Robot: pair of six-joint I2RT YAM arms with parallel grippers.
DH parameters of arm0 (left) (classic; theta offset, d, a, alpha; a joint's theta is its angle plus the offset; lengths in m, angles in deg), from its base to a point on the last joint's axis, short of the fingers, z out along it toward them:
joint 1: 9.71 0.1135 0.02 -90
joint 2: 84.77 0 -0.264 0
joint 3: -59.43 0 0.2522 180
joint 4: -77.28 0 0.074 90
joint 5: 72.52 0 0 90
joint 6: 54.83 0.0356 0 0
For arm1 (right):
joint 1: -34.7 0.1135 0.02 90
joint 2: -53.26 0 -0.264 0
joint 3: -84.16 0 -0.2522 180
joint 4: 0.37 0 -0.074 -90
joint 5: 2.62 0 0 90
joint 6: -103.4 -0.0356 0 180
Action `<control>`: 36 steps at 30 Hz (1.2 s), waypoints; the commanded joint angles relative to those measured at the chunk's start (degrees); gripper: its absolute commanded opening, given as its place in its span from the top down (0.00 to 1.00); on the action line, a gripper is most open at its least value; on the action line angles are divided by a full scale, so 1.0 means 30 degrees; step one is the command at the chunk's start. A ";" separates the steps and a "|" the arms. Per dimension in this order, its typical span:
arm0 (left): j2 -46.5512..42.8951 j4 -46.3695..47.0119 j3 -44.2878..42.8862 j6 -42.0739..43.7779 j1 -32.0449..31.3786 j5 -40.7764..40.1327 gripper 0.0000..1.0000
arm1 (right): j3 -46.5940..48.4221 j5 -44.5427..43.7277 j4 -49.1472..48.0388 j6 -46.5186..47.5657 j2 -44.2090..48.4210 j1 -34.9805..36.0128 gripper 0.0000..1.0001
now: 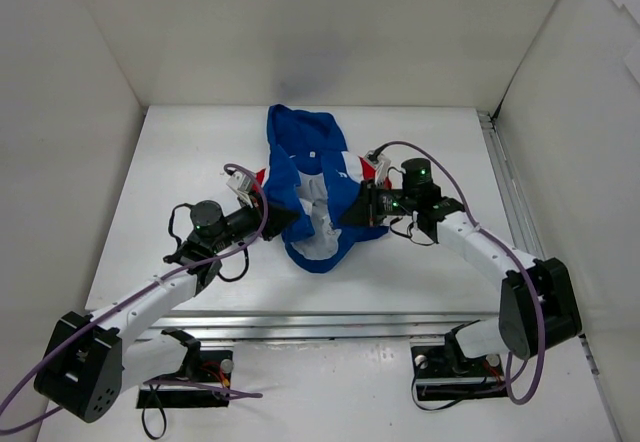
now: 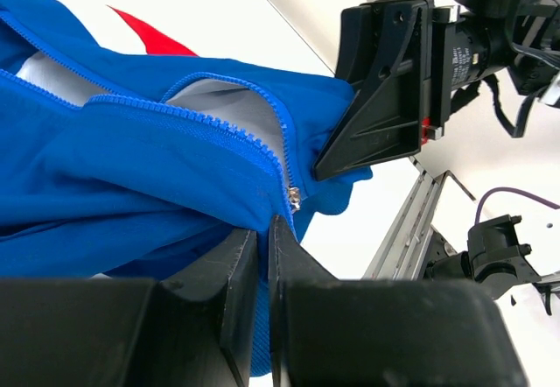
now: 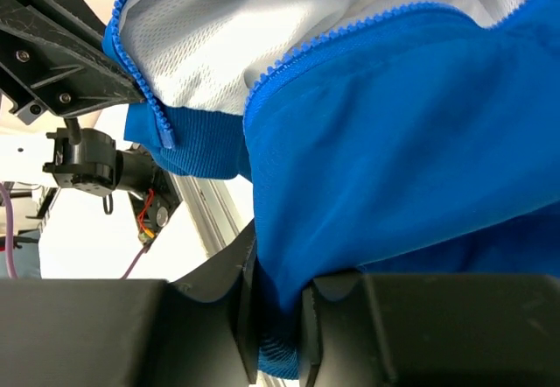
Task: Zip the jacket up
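Blue jacket (image 1: 300, 157) in left claw (image 1: 288, 220) and right claw (image 1: 352, 212)

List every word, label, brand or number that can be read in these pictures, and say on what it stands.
No text can be read.
The jacket bears small white marks on its chest in the top view: too small and blurred to read.
The two wrist views show no text at all.

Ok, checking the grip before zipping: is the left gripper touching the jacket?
Touching. The left wrist view shows the left gripper shut on blue fabric of the jacket.
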 commanded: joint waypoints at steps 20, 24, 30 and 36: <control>-0.0814 0.0462 -0.0827 0.0066 0.0098 -0.0337 0.91 | 0.5201 -0.1930 0.3632 0.0791 0.0337 -0.0125 0.90; -0.1459 -0.0183 -0.0564 0.0417 0.0098 -0.0864 0.91 | 0.5619 -0.1750 0.3721 0.1087 0.0126 0.0197 0.92; -0.1782 -0.0361 0.0081 -0.0196 0.0098 -0.0516 0.92 | 0.2196 -0.5115 0.6848 0.0968 0.1208 0.0226 0.85; -0.3126 -0.1176 0.0843 -0.0315 0.0098 -0.0746 0.92 | -0.0270 -1.1440 1.0251 -0.0319 0.3522 0.0869 0.53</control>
